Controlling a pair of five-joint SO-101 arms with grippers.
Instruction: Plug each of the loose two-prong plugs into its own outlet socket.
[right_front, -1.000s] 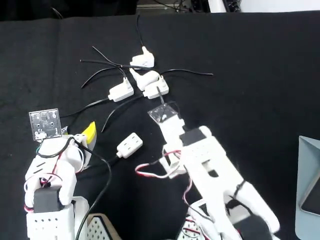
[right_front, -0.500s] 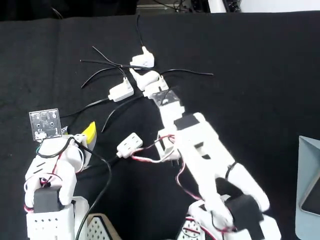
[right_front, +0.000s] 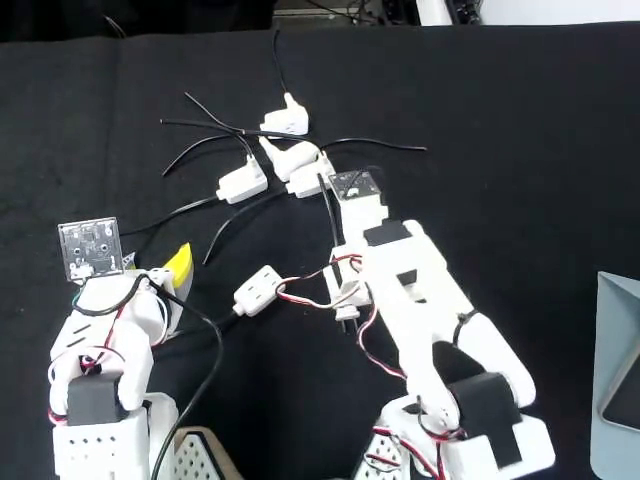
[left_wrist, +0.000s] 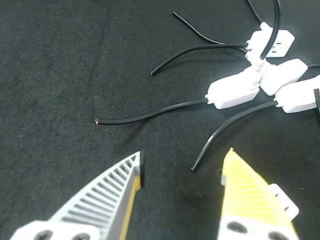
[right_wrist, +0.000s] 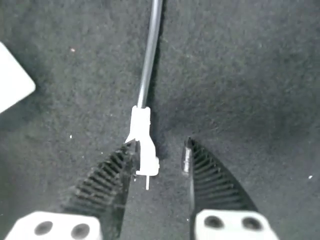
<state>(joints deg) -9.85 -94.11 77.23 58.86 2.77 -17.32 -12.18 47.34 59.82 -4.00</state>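
Right pincer (right_wrist: 159, 149) advanced; plug (right_wrist: 142, 136) prongs barely visible.

Outlet socket (left_wrist: 286, 203): partly hidden behind yellow finger (left_wrist: 245, 192) of left gripper (left_wrist: 182, 162); white plug body (right_wrist: 12, 82): cut by picture's edge; grey tray (right_front: 618, 370): cut by edge, contents indistinct.

The table (right_wrist: 260, 65) under the right claw (right_wrist: 159, 152) is covered in black cloth. It looks matt and a bit fuzzy. Between the claw's fingers (right_wrist: 106, 174) sits a small plug (right_wrist: 141, 142) of smooth white plastic, with a thin pin that looks like metal. Its cord (right_wrist: 150, 55), ahead of the claw, is smooth and a little glossy. The fingers are dark ribbed plastic. The left claw (left_wrist: 184, 157) has one grey ribbed plastic finger and one yellow plastic finger. Ahead of it lie white plugs (left_wrist: 232, 92) of smooth plastic.
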